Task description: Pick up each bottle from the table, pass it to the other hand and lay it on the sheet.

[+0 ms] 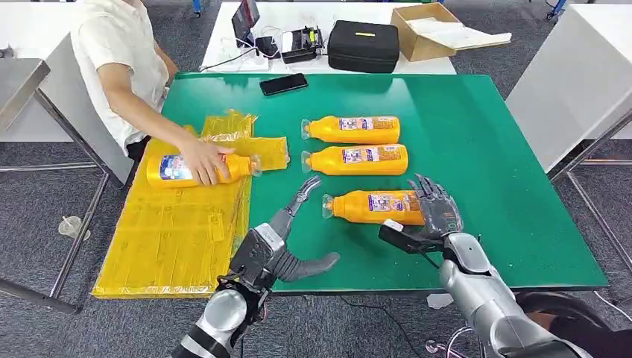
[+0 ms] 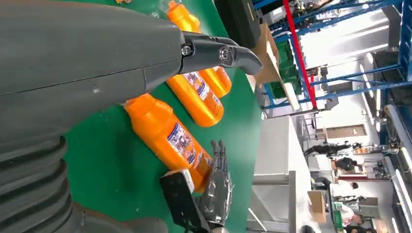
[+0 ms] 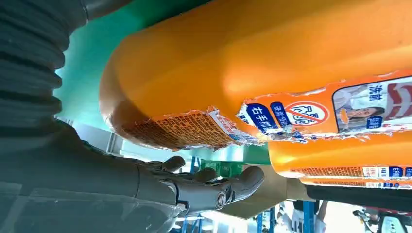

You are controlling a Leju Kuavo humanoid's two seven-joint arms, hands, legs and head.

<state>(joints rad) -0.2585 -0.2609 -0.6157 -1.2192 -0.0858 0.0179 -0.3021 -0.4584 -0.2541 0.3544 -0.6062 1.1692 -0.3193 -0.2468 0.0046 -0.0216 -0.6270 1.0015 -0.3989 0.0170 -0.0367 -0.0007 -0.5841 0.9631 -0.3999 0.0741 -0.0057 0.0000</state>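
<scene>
Three orange bottles lie side by side on the green table [image 1: 492, 156], caps to the left: a far bottle [image 1: 352, 130], a middle bottle [image 1: 356, 159] and the nearest bottle [image 1: 373, 206] [image 2: 167, 138] [image 3: 272, 53]. My right hand [image 1: 434, 216] [image 2: 216, 187] [image 3: 97, 184] is at the nearest bottle's base, fingers [image 3: 218, 187] stretched out along it, thumb apart, not closed. My left hand [image 1: 279, 239] [image 2: 97, 73] hovers open by the table's front edge, left of that bottle's cap. A fourth bottle [image 1: 168, 170] lies on the yellow sheet [image 1: 171, 231] under a person's hand [image 1: 203, 160].
The person stands at the table's left side beside the sheet. A black phone [image 1: 283, 83] lies at the table's far edge. Behind, a white table carries a black case [image 1: 364, 46] and a cardboard box [image 1: 428, 30]. More tables flank both sides.
</scene>
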